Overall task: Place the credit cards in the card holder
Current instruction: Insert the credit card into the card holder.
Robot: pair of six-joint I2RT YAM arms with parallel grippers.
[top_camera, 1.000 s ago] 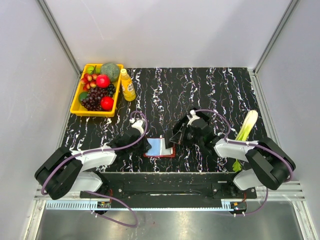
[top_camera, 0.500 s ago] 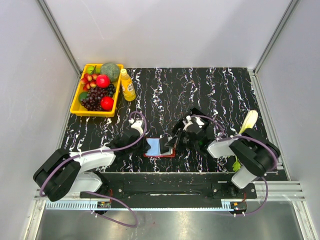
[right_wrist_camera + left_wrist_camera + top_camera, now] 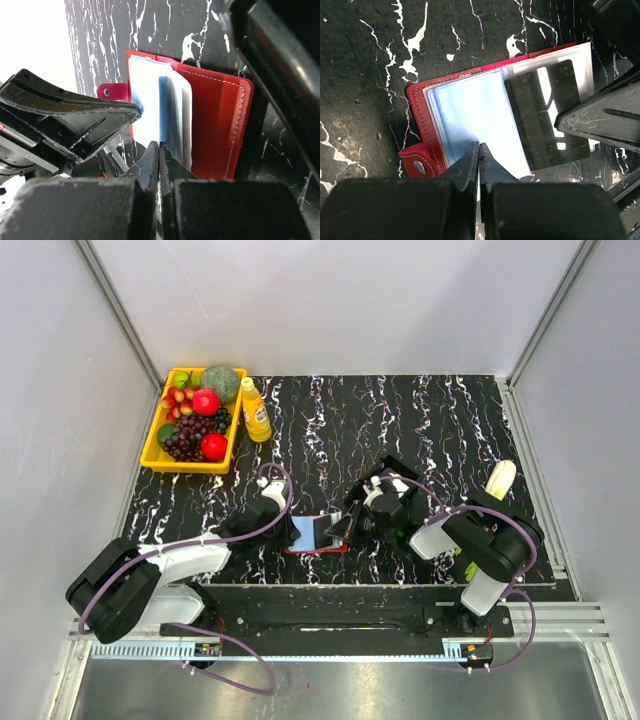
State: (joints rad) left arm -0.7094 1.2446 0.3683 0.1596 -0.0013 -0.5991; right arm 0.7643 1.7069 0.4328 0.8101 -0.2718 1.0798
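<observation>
- Where's the card holder (image 3: 308,532)?
- Near-centre of the table (image 3: 400,420), lying open, long axis left-right, snap tab (image 3: 415,162) at its left end.
- Grippers?
- Left gripper (image 3: 479,150) and right gripper (image 3: 159,147) both pinched together at its edges.

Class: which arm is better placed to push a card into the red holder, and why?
Right. The right gripper is shut on a card tilted over the open card holder. The left gripper is shut, tips at its sleeve edge, holding no card.

A yellow tray (image 3: 180,467) of fruit (image 3: 205,402) beside a yellow bottle (image 3: 255,410) on the marbled table (image 3: 400,420); leek (image 3: 500,478) at right.
</observation>
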